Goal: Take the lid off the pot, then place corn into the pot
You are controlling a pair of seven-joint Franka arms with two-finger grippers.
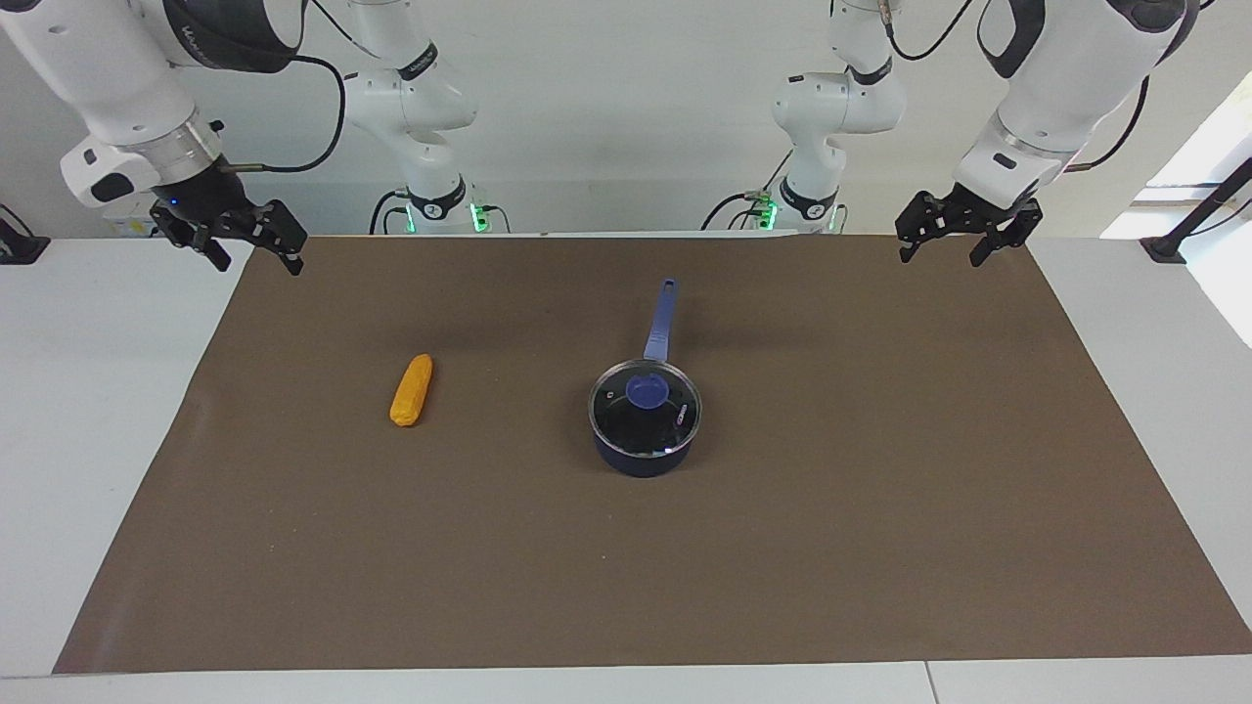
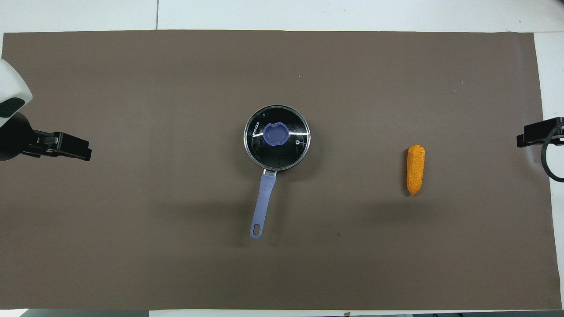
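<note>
- Facing view: the pot (image 1: 645, 452) sits mid-tabletop on the brown mat (image 1: 880, 548), with the lid (image 1: 645, 408) seated flat on its rim and the handle (image 1: 660, 323) pointing toward the robots.
- The corn (image 1: 412, 390) lies on the mat beside the pot, well apart from it, toward the right arm's end.
- The right gripper (image 1: 252, 252) hangs over the middle of the mat's side edge with its jaws spread and empty; the left gripper (image 1: 942, 244) hangs near the middle of the opposite side edge, jaws likewise spread and holding nothing. Both arms wait.
- Overhead view: the lid's blue knob (image 2: 276, 134) stands at the centre of the glass, and is likely the only sound place to pinch. The glass with its metal rim looks smooth, stiff and breakable, so it probably calls for a straight lift.
- The pot looks light enough to shift if the lid drags.
- The corn's bumpy skin should give good purchase; taking it across its middle looks best, since it could roll.
- Each gripper shows only at a side edge here.
</note>
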